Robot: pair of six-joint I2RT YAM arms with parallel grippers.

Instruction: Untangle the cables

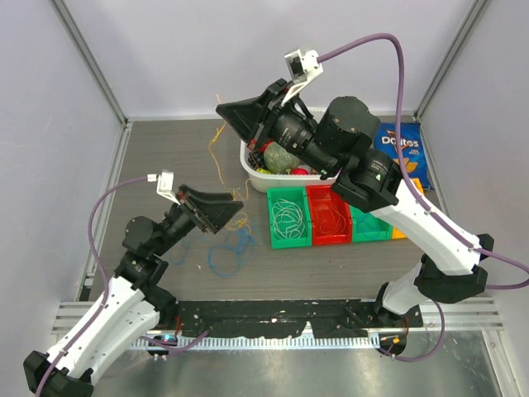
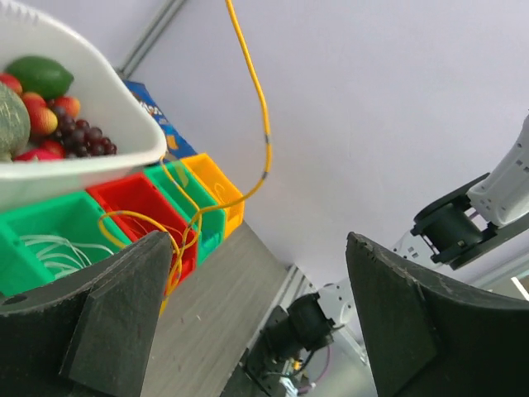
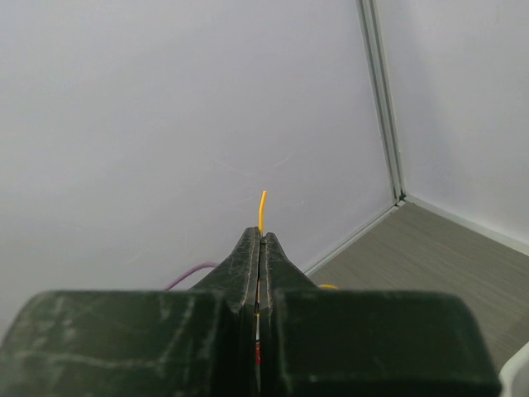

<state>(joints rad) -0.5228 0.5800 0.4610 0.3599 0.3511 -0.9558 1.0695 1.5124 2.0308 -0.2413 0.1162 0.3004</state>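
Right gripper (image 3: 260, 240) was clenched on the thin yellow wire (image 3: 261, 207), which trailed down past the left gripper (image 2: 256, 322), jaws spread, empty. Thin white wires (image 2: 45, 248) lay sorted in the green plastic bin (image 2: 33, 219) beyond it. The thin blue wire (image 1: 227, 258) beneath looked unsorted.

Matt wood-grain table (image 1: 165, 157), glossy plastic bins (image 2: 50, 217), rough matt left claw (image 2: 258, 248), smooth white plastic tub (image 2: 83, 169), smooth yellow cable (image 2: 263, 107)

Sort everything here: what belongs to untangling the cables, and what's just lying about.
Job: yellow cable in the shut right gripper; blue cable on the table; white cable in the green bin; orange cable in the red bin; open left gripper.
Lying about: bowl of fruit; chip bag.
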